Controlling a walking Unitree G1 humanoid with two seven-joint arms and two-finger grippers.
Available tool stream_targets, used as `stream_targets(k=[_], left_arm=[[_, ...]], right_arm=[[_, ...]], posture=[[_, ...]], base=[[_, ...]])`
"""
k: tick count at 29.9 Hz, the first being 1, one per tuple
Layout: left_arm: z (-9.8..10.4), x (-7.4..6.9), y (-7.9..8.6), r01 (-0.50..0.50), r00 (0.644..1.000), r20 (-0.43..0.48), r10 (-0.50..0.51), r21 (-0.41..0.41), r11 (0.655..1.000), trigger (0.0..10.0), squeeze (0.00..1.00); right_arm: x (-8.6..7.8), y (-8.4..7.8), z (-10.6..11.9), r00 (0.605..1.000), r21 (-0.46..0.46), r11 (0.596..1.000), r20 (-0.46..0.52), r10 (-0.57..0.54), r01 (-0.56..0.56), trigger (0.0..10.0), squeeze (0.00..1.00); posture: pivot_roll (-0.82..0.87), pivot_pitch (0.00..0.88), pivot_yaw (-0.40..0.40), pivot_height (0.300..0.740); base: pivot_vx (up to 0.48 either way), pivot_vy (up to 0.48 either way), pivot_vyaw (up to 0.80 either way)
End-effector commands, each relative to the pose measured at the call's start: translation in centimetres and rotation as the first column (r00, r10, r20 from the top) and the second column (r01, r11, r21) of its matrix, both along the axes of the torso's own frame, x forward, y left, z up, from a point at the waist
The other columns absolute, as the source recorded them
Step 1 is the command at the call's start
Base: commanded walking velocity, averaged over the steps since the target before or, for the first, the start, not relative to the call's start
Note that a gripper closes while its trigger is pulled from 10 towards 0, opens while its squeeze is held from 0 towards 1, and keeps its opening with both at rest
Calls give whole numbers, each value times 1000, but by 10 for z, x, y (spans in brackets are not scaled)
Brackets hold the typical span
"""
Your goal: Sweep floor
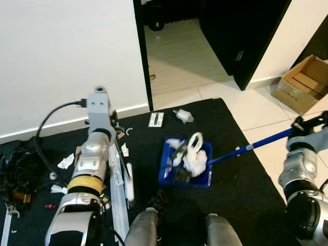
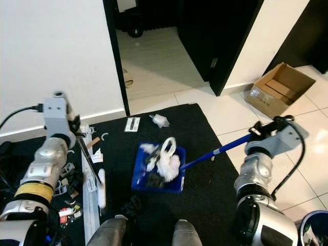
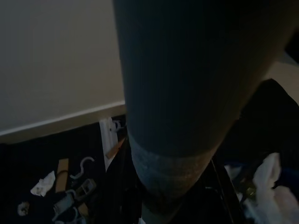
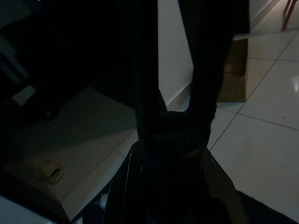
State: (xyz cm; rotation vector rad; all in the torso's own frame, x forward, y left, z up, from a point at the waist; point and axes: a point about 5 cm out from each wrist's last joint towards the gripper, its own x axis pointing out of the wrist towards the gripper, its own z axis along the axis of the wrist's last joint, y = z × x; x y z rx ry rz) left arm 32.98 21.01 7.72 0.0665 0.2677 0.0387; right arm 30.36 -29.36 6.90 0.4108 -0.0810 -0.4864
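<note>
Scanning left to right: scattered paper scraps littered the black mat by the wall. Left gripper held one broom, a long thin black stick; jaw state could not be told. One blue plastic dustpan sat mid-mat holding white crumpled bags, its blue handle running up-right into the right gripper, clamped around it. One open cardboard box stood far right.
</note>
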Motion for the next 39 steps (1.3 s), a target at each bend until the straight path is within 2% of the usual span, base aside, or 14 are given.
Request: stream_targets(k=[1, 12, 21, 39], left_arm=[[6, 5, -6, 7, 999, 37, -7, 2, 1000, 10000, 0], [1, 7, -15, 12, 1000, 19, -12, 11, 1000, 10000, 0], [1, 6, -21, 11, 1000, 24, -11, -12, 1000, 10000, 0], [-3, 3, -25, 85, 996, -3, -85, -14, 996, 10000, 0]], right_arm=[[4, -1, 9, 999, -14, 1000, 42, 7, -6, 10000, 0], [8, 1, 17, 998, -44, 999, 62, 9, -6, 10000, 0], [12, 2, 20, 998, -57, 998, 58, 21, -17, 10000, 0], [12, 0, 20, 999, -65, 998, 30, 25, -23, 10000, 0]], posture=[[27, 0, 16, 740], [21, 0, 9, 740], [27, 2, -1, 740], [34, 0, -6, 740]], base=[[0, 0, 0], [0, 0, 0], [0, 0, -800], [0, 0, -800]])
